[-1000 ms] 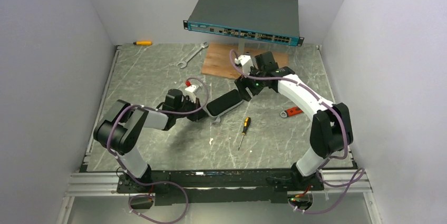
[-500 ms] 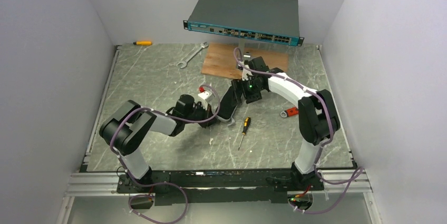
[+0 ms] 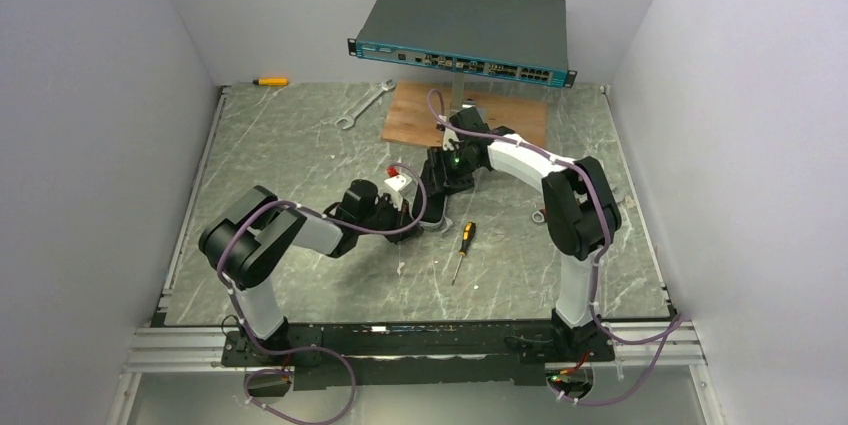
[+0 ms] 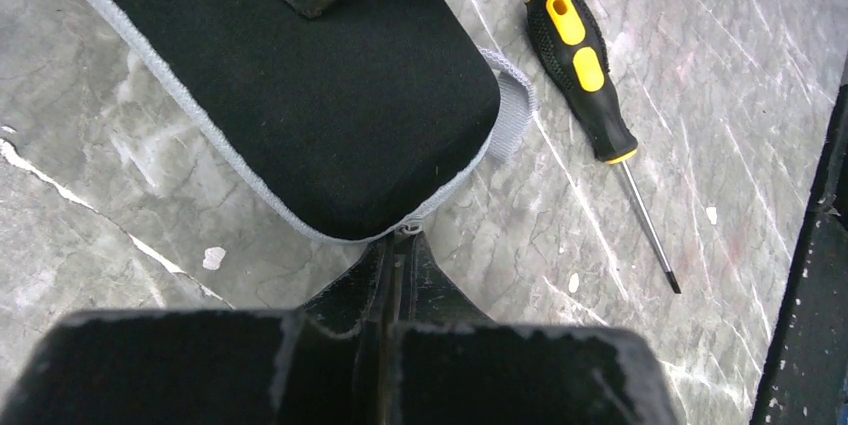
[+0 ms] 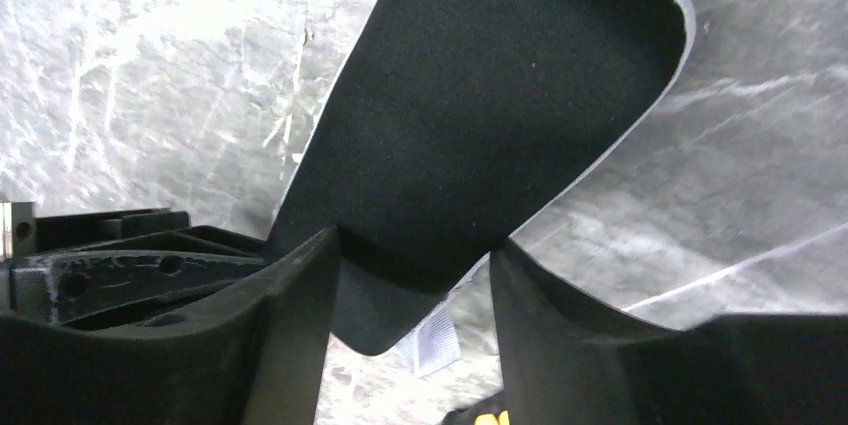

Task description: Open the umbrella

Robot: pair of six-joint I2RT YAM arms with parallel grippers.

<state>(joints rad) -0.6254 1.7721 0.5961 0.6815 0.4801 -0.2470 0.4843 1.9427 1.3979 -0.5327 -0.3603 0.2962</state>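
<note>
**A:** Where do we stand?

**B:** We have the compact folding umbrella [image 4: 300, 95], still packed as a short black oblong with a pale grey rim. It sits about the middle of the grey marbled bench [image 3: 300, 145], held by our left gripper only.

**A:** And our grips?

**B:** Our left gripper [image 4: 398, 245] is pinched tight at the rim of the near end. It looks clamped on a small zip tab there. Our right gripper [image 5: 415, 265] is closing over the black fabric, its fingers still partly open and not yet gripping it. We cannot tell whether the pack rests on the bench or hangs just above it.

**A:** Anything close by?

**B:** The yellow-and-black-handled screwdriver [image 4: 585, 75] lies just beside it, toward the near edge, and does not touch it.

**A:** So how far along are we?

**B:** We judge this an early stage. Only the near end is secured, and no cream fabric or ribs show. Unfastening, extending and spreading the canopy are all left to do.
</note>
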